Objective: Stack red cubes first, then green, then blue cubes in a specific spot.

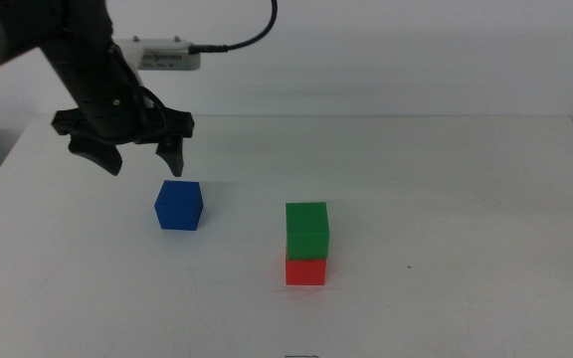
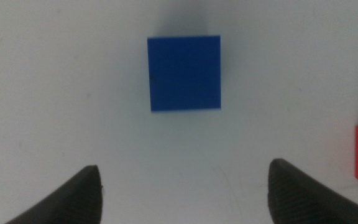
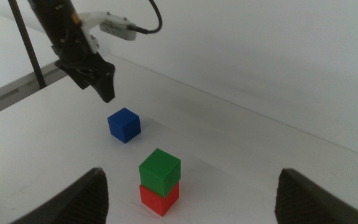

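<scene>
Both jaws spread wide, the left end effector (image 1: pixel 145 159) hangs empty above the blue cube (image 1: pixel 178 206).

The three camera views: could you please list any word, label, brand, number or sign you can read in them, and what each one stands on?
None can be read.
The blue cube, green cube and red cube have plain faces.
The white table carries no marking.
The white module on the left arm shows no legible print.
The left gripper and right gripper are plain dark.
</scene>
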Motion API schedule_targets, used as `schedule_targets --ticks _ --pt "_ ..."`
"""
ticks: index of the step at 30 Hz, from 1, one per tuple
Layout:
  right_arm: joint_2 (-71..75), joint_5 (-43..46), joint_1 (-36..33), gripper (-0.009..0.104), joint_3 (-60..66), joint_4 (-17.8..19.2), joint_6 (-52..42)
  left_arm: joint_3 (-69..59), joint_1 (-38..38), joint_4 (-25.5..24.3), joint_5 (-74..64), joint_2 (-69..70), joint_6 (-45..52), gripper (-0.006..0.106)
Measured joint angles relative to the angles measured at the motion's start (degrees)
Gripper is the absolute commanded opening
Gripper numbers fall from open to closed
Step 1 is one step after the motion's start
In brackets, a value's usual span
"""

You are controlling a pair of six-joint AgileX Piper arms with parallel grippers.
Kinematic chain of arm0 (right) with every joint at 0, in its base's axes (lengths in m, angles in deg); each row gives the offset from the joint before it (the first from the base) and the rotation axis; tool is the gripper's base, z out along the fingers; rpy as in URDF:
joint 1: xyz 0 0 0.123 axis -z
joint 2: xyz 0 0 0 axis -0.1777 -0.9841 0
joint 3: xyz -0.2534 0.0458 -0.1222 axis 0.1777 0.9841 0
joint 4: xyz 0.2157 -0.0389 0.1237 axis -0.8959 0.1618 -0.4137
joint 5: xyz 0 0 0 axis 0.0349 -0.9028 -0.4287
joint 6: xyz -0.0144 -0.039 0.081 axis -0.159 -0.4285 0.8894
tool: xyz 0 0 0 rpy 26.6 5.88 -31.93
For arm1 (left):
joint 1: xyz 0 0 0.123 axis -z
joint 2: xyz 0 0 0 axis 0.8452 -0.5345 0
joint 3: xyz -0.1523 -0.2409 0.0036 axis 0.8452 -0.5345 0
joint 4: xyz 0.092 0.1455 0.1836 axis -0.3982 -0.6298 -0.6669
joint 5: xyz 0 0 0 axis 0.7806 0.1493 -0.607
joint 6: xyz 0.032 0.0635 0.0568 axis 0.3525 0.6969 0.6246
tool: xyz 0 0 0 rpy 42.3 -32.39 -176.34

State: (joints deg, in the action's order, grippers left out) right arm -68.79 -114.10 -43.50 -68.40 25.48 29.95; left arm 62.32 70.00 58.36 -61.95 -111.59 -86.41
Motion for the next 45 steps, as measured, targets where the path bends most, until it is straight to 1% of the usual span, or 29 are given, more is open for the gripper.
schedule_targets --ticks 9,15,25,29,31,32,34,37,40,43,45 --pt "0.0 0.0 0.0 0.072 0.0 0.0 0.0 4.8 0.0 -0.2 1.4 -7.1 1.7 0.094" --pt "0.0 0.0 0.0 0.072 0.0 0.0 0.0 5.1 0.0 -0.3 3.5 -10.7 4.1 0.094" --pt "0.0 0.0 0.0 0.072 0.0 0.0 0.0 5.2 0.0 -0.3 7.1 -14.6 4.1 0.094" --pt "0.0 0.0 0.0 0.072 0.0 0.0 0.0 5.2 0.0 -0.3 7.4 -16.6 4.1 0.091" --pt "0.0 0.0 0.0 0.072 0.0 0.0 0.0 5.2 0.0 0.2 7.4 -17.5 4.1 0.087" --pt "0.0 0.0 0.0 0.072 0.0 0.0 0.0 5.2 0.0 0.4 7.4 -17.6 4.1 0.083" --pt "0.0 0.0 0.0 0.072 0.0 0.0 0.0 5.2 0.0 0.9 7.5 -18.1 4.1 0.072" --pt "0.0 0.0 0.0 0.072 0.0 0.0 0.0 5.2 0.0 1.0 8.2 -18.2 4.1 0.050" --pt "0.0 0.0 0.0 0.072 0.0 0.0 0.0 5.2 0.0 1.4 9.1 -18.3 4.1 0.031" --pt "0.0 0.0 0.0 0.072 0.0 0.0 0.0 5.2 0.0 3.8 8.3 -18.2 4.1 0.017" --pt "0.0 0.0 0.0 0.072 0.0 0.0 0.0 5.2 0.0 5.6 6.1 -17.4 4.1 0.010"
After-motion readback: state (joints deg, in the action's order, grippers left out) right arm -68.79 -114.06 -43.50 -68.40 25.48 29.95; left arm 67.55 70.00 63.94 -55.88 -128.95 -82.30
